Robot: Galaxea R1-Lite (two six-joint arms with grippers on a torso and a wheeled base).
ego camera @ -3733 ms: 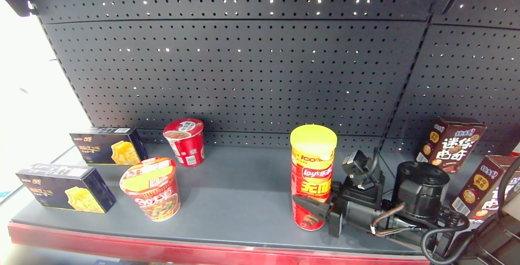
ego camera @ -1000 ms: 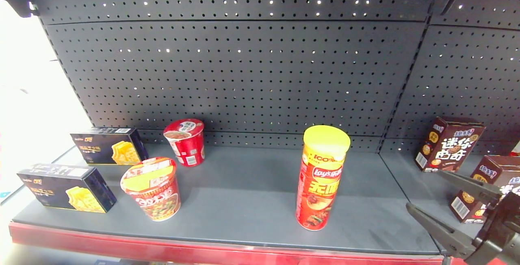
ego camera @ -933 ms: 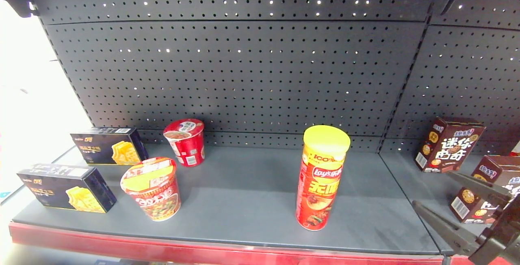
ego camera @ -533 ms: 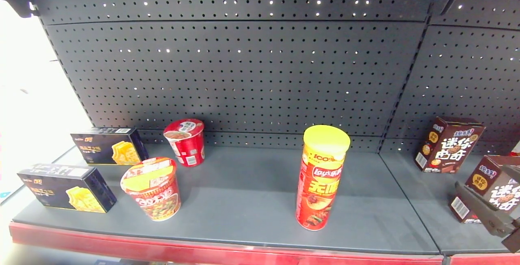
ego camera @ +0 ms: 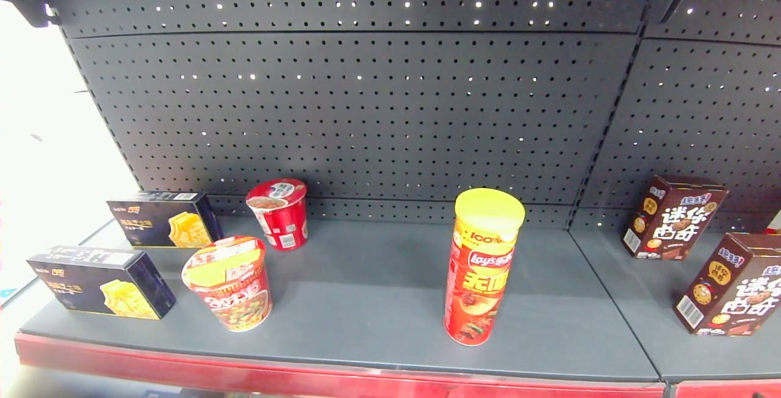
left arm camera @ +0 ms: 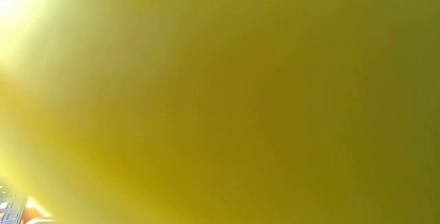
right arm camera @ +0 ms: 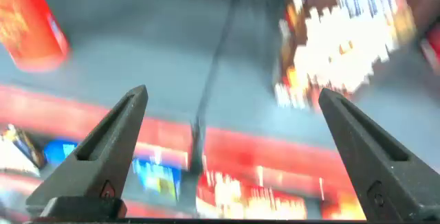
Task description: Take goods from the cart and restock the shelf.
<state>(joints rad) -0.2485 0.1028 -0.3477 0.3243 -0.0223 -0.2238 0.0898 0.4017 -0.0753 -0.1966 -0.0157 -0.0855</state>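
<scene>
Standing upright on the shelf (ego camera: pixel 378 300), right of its middle and near the front, is the can (ego camera: pixel 482 267), red with a yellow lid and apart from everything around it. Well to its left sit two cups: the front cup (ego camera: pixel 229 282), with a yellow and red lid, is near the red lip (ego camera: pixel 305 376), and the rear cup (ego camera: pixel 279 212), all red, is close to the pegboard (ego camera: pixel 366 111). Further left lie two dark blue boxes with yellow print. The front blue box (ego camera: pixel 100 282) is by the lip and the rear blue box (ego camera: pixel 165 220) is behind it, the two apart from each other and from the cups. On the next board to the right, past the seam, two brown boxes stand on end: the rear brown box (ego camera: pixel 674 216) near the pegboard and the front brown box (ego camera: pixel 732 285) nearer the lip. My right tool (right arm camera: pixel 232 93) has its fingers (right arm camera: pixel 103 148) spread wide apart, and the gap between them opens onto the lip. In its wrist view it faces the shelf from out in front, with the can beyond one finger and a brown box beyond the other, too blurred to say which. Under the lip there are blurred, colourful packs (right arm camera: pixel 158 176). Whether my left tool is apart or together I cannot tell.
</scene>
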